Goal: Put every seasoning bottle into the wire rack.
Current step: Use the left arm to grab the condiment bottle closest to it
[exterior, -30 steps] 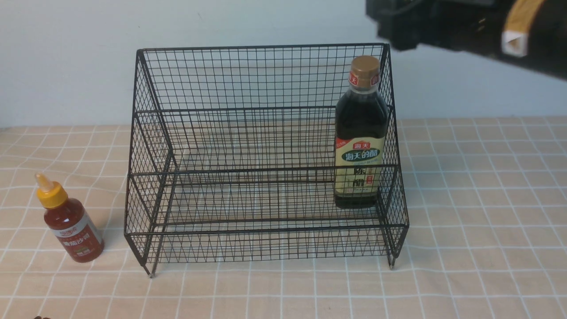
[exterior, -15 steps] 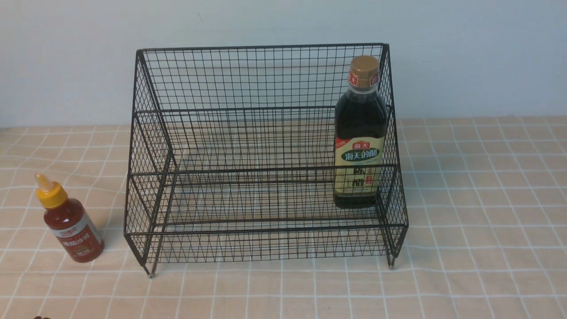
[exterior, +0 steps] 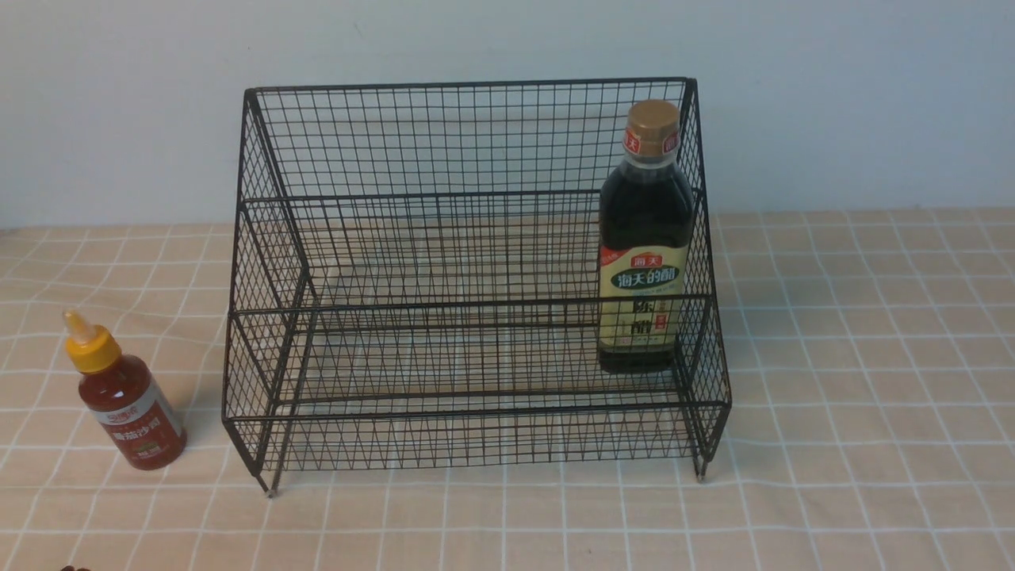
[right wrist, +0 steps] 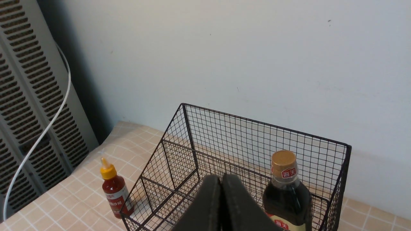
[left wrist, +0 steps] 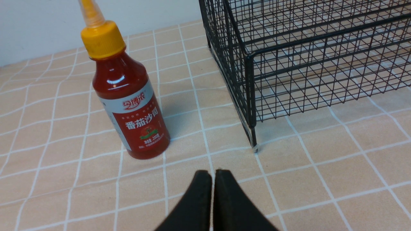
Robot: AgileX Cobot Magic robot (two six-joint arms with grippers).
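The black wire rack [exterior: 476,143] stands mid-table. The tall dark vinegar bottle [exterior: 644,238] with gold cap stands upright inside its lower tier at the right end; it also shows in the right wrist view [right wrist: 285,192]. The small red sauce bottle [exterior: 127,396] with yellow nozzle cap stands upright on the cloth left of the rack, also in the left wrist view [left wrist: 128,99] and right wrist view [right wrist: 114,191]. My left gripper [left wrist: 213,173] is shut and empty, low over the cloth near the rack's front left foot. My right gripper [right wrist: 221,178] is shut and empty, high above the rack.
A beige checked tablecloth [exterior: 872,396] covers the table. A pale wall stands close behind the rack. A grey slatted panel [right wrist: 29,106] with a white cable stands beyond the table's left end. Neither arm shows in the front view.
The right arm, seen at the top right of the front view one second ago, has moved out of that view. The bottles and rack have not moved.
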